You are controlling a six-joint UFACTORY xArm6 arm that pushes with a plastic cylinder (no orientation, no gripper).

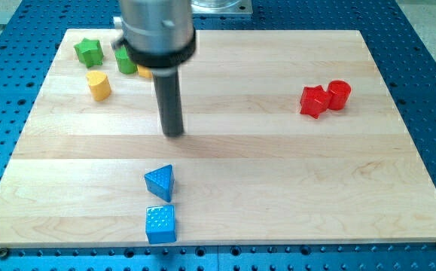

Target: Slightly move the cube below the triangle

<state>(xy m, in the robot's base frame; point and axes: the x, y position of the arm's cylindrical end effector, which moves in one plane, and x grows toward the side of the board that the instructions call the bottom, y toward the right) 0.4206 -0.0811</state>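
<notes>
**Blue cube already beneath the triangle; little left to do**

Rests on the wooden worktop [278, 188], near the view's bottom edge: blue cube [161, 224], directly below the blue triangle [160, 183], just beside it, perhaps touching. Sits well apart from both, toward the view's top: my tip [173, 133], above the triangle and in contact with no block. No jaws on this rig, only a bare rod, so nothing held. Judged from the layout: cube lined up under the triangle, so either the nudge is done or only a small shift remains. Elsewhere: green star [88, 51], yellow block [98, 85], a green block [125, 62] and another yellow block [144, 72] partly hidden behind the rod; red star [313, 101] touching a red cylinder [339, 94] at the view's right.
</notes>
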